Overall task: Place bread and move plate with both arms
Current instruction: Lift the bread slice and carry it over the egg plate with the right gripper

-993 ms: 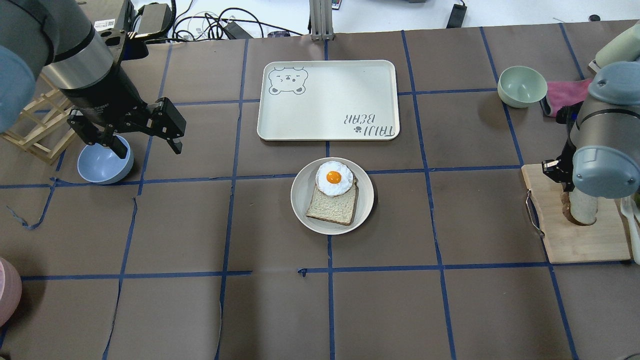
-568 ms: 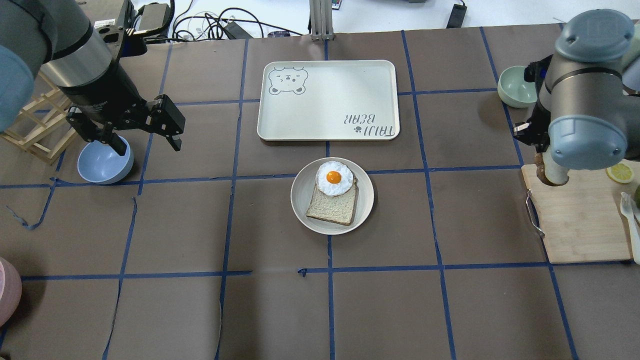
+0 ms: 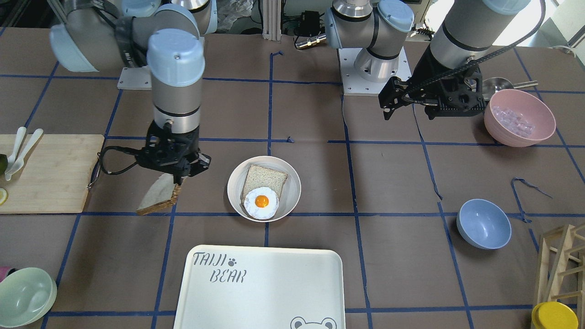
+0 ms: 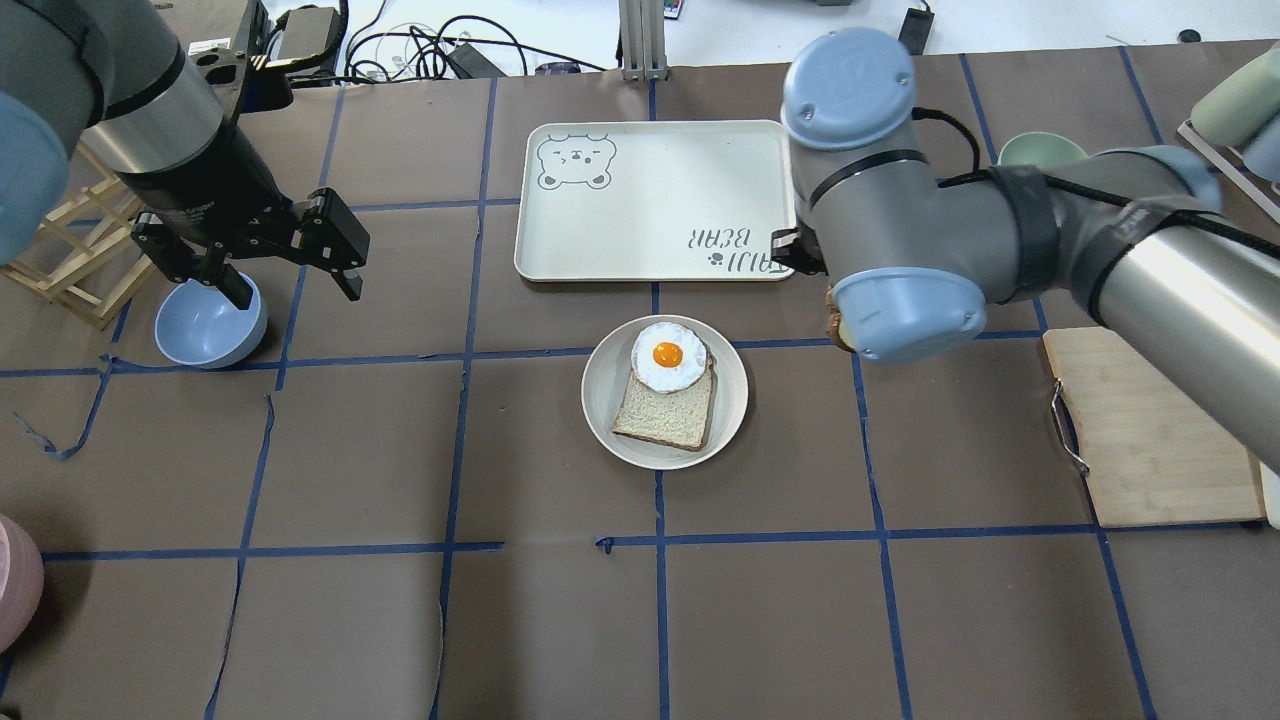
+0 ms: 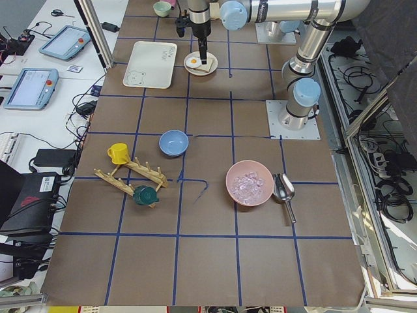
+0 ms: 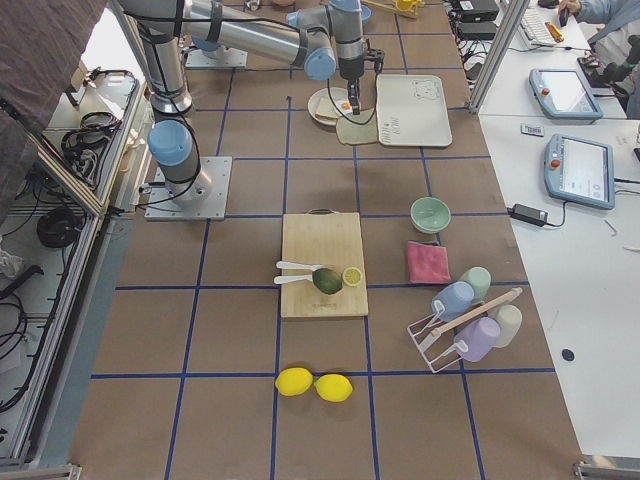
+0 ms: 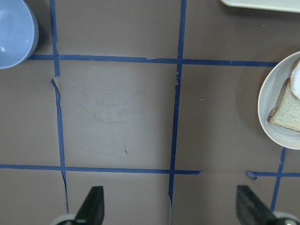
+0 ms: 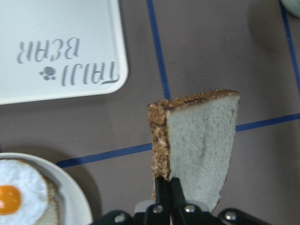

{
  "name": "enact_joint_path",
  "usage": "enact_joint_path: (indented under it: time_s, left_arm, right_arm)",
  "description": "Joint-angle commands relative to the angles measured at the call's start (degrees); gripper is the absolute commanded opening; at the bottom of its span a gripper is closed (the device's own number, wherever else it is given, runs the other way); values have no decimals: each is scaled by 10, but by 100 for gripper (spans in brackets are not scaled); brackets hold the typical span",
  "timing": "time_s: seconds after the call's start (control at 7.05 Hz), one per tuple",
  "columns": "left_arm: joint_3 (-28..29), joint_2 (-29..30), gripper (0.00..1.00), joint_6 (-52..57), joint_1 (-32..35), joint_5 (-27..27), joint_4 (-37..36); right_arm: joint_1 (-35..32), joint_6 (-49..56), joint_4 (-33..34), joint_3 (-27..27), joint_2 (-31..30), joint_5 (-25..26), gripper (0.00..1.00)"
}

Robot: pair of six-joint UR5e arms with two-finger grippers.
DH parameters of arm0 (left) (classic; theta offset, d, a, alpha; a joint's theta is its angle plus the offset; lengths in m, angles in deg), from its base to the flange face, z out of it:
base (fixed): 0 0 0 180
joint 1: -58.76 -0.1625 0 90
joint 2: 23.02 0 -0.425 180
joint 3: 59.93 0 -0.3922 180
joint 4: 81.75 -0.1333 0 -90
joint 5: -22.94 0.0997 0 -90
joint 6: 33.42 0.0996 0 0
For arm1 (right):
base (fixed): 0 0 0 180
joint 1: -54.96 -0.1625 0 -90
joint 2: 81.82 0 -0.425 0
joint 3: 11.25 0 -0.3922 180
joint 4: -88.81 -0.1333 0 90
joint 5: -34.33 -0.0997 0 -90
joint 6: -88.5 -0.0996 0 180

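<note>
Right pincer (image 3: 177, 179) points down, pinching bread (image 3: 157, 197) beside plate (image 3: 292, 189)

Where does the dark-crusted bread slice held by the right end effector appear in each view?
Front-facing: bread left of centre, beside the plate.
Overhead: crust sliver under the right arm.
Exterior left: top, tiny, edge-on.
Exterior right: top centre, pale slice.
Left wrist: not in it.
Right wrist: centre, upright.
Shared landmark: plate with fried egg.
</note>
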Motion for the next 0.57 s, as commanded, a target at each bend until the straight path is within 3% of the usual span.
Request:
enact_joint_path:
  time_s: [0.0,0.14,0.43]
  left_arm:
    - [0,0,100,0,0,0,0]
    - [0,-1,100,0,0,0,0]
    - [-1,-1,100,0,0,1,0]
  right_arm:
    - [-86,-164,-27,-56,49,-39,0]
    - [-113,-185,-31,-88,70,-39,0]
    - [-129,-230,-38,-97,97,-60,0]
